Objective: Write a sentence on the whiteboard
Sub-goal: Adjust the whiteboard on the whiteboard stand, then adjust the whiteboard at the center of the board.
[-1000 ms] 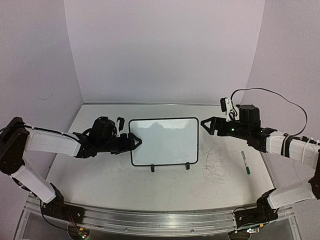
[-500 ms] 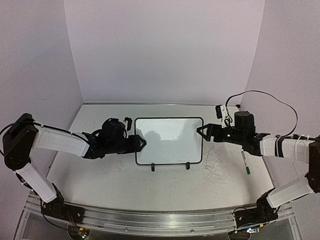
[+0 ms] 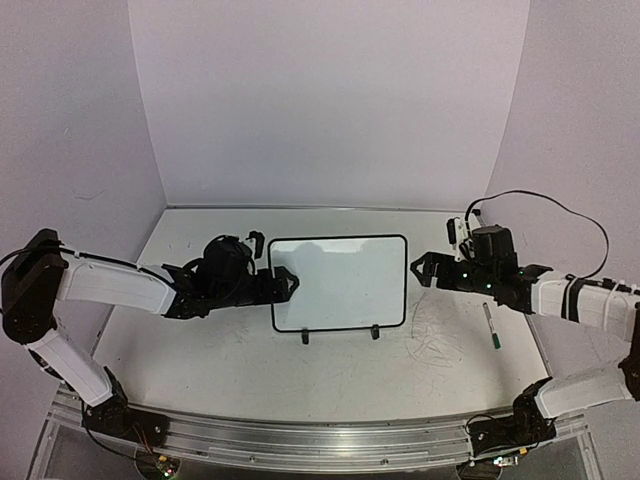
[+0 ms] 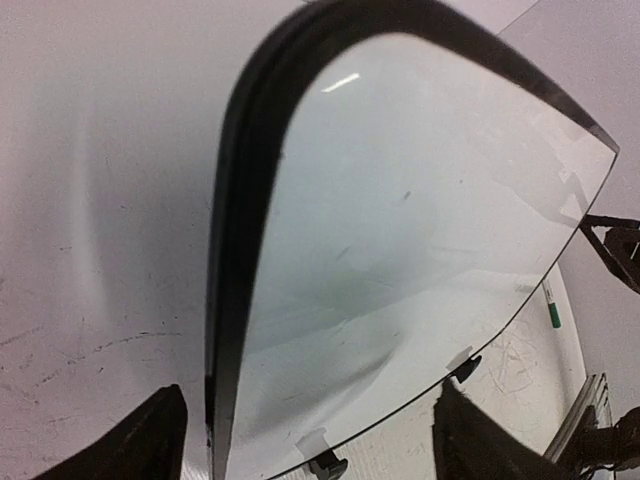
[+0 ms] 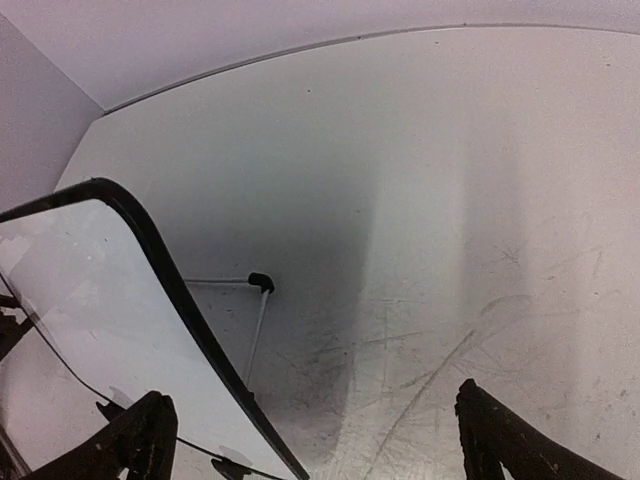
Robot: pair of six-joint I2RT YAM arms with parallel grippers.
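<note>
R gripper, wide, was drawn back from 3 o'clock edge of whiteboard; L gripper wide at 9 o'clock; pen pickup judged next.

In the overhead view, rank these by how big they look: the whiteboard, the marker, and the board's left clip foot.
1. whiteboard, by far the largest.
2. marker, a thin stick.
3. left clip foot, smallest.
All look similarly far from the camera.

The left arm and right arm have white links and black joints. The left gripper and right gripper are black. A thin black cable loops over the right arm.
</note>
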